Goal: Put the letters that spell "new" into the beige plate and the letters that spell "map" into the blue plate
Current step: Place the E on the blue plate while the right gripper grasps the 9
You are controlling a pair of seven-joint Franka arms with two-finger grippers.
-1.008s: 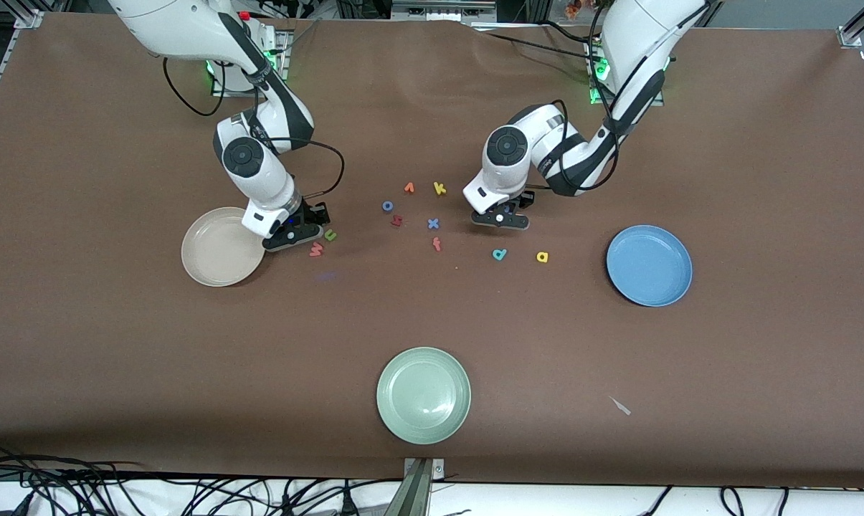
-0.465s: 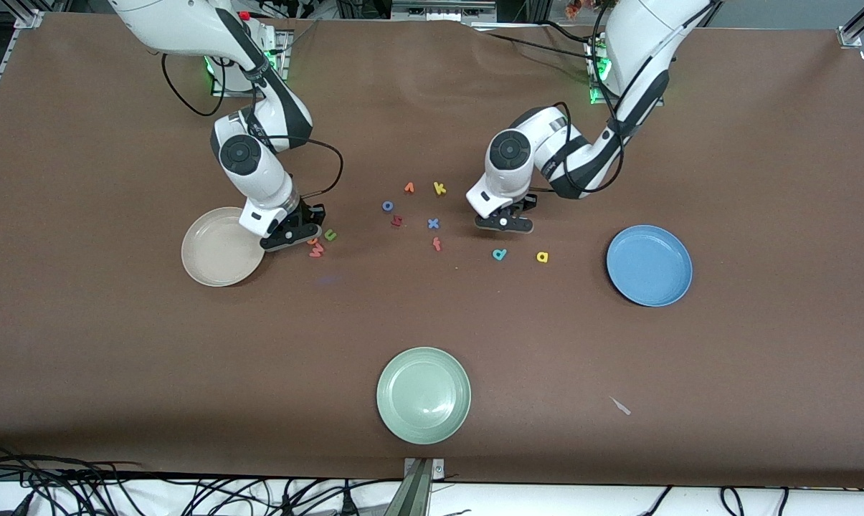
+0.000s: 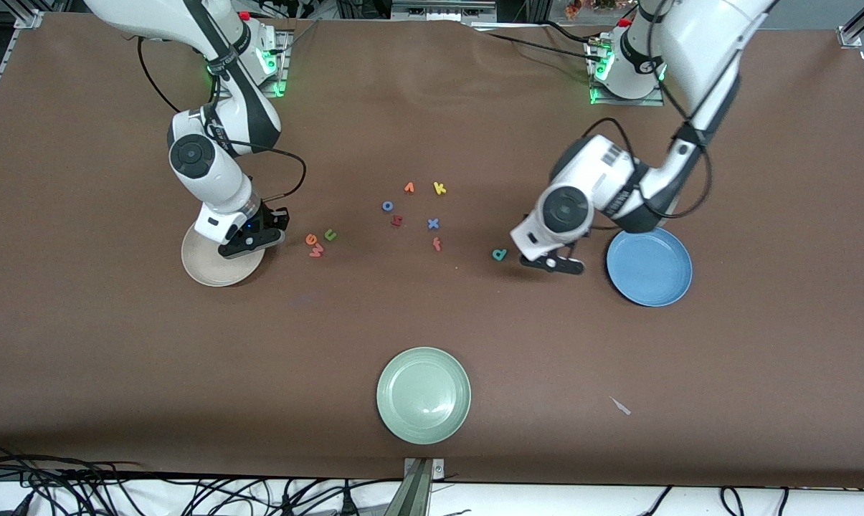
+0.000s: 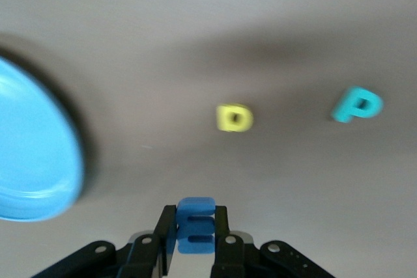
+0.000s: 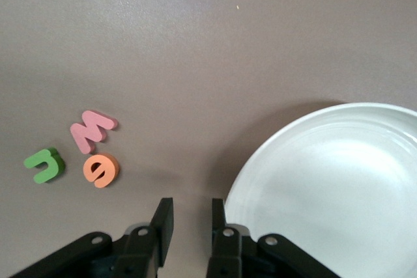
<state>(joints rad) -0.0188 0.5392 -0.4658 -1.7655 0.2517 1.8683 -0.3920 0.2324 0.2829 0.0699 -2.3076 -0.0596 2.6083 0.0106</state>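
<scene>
My left gripper is shut on the blue m and hangs over the table between the teal p and the blue plate. The yellow a lies below it, hidden in the front view. My right gripper hovers over the beige plate's rim, its fingers a narrow gap apart with nothing between. The green n, orange e and salmon w lie together beside that plate.
A pale green plate sits near the front camera. Mid-table lie an orange v, yellow k, blue o, blue x, red f and another red letter.
The left arm has carried the blue m from beside the blue x to over the yellow a, toward the blue plate. The right gripper left the n, e, w cluster empty for the beige plate's rim.
</scene>
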